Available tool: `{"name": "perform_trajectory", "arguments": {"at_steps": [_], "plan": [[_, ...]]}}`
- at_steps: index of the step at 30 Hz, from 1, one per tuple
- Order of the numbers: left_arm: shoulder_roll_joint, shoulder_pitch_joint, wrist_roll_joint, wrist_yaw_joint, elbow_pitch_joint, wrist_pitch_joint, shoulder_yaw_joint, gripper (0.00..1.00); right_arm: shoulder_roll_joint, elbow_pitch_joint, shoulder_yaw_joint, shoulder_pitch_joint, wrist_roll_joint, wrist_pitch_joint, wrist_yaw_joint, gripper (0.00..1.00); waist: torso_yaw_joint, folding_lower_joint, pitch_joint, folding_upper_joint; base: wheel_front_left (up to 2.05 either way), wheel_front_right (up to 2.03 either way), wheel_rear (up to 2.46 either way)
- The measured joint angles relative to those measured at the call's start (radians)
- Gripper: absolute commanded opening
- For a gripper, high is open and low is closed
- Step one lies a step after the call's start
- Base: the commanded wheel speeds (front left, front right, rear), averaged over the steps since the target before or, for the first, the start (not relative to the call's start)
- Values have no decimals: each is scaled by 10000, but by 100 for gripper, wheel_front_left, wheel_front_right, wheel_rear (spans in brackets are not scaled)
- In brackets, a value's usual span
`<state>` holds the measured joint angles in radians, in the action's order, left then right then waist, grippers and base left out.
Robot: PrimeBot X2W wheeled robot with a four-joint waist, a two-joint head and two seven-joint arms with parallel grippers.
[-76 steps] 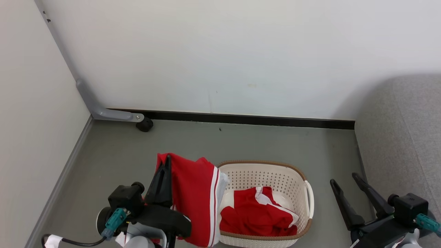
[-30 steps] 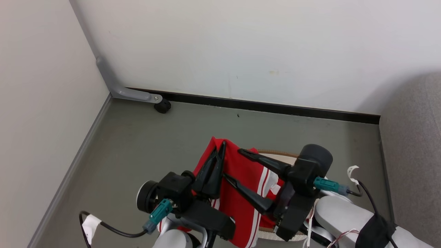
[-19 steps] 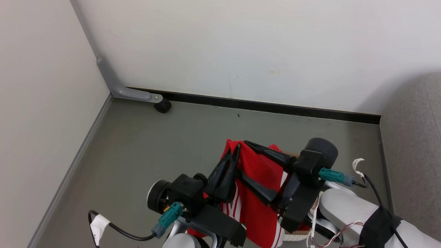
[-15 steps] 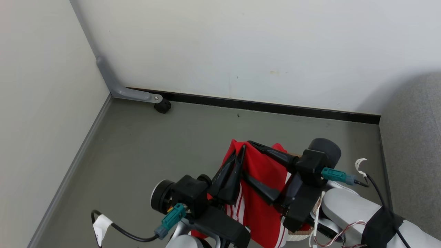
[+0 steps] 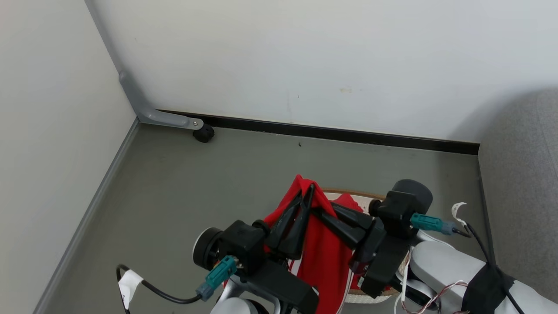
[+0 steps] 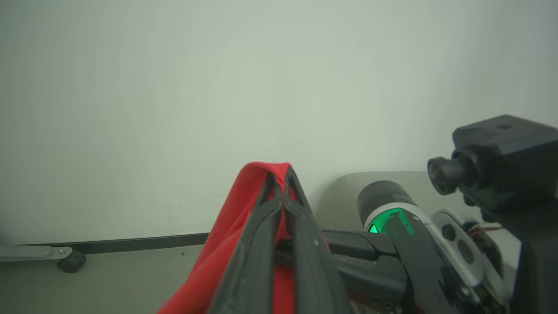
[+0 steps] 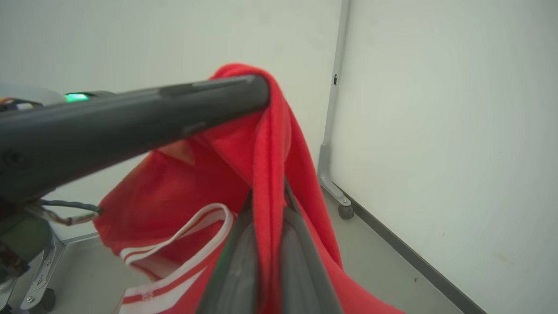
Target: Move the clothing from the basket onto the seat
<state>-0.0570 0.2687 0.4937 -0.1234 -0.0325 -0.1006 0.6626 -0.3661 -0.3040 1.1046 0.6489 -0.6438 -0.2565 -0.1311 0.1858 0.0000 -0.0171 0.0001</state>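
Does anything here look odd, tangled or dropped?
Nothing looks dropped or damaged. The one odd sight: the left claw and right claw both pinch the red clothing near its top, so it hangs bunched in front of the basket.

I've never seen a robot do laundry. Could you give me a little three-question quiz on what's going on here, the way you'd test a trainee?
1. True or false: the clothing lies spread on the seat.
2. Of the left gripper and the right gripper, which is shut on the clothing? A) left alone B) right alone C) both
3. Fill in: the basket stands on the grey ____.
Key: 1 false, it hangs from the grippers, off the seat; 2 C; 3 floor.
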Motion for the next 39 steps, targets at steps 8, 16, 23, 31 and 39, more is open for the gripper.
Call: {"name": "perform_trajectory", "arguments": {"at_steps": [8, 16, 23, 31, 39], "plan": [[2, -25, -25, 0, -127, 15, -123, 100, -443, 104, -261, -8, -207, 0, 0, 0, -133, 0, -63, 0, 0, 0, 0], [-144, -382, -113, -4, -286, -84, -313, 100, -755, 224, -600, -61, -439, 2, 0, 0, -495, 0, -21, 0, 0, 0, 0], [-439, -546, -132, -8, -295, -251, -435, 100, -1108, 451, -901, -161, -516, 2, 0, 0, -987, 0, -1, 0, 0, 0, 0], [-608, -581, -295, -8, -334, -345, -512, 100, -1582, 596, -1241, -386, -529, 0, 0, 0, -1788, 0, -35, 0, 0, 0, 0], [-742, -752, -303, -2, -389, -385, -477, 100, -1726, 698, -1313, -511, -598, 2, 0, 0, -2598, 0, -47, 0, 0, 0, 0]]}}
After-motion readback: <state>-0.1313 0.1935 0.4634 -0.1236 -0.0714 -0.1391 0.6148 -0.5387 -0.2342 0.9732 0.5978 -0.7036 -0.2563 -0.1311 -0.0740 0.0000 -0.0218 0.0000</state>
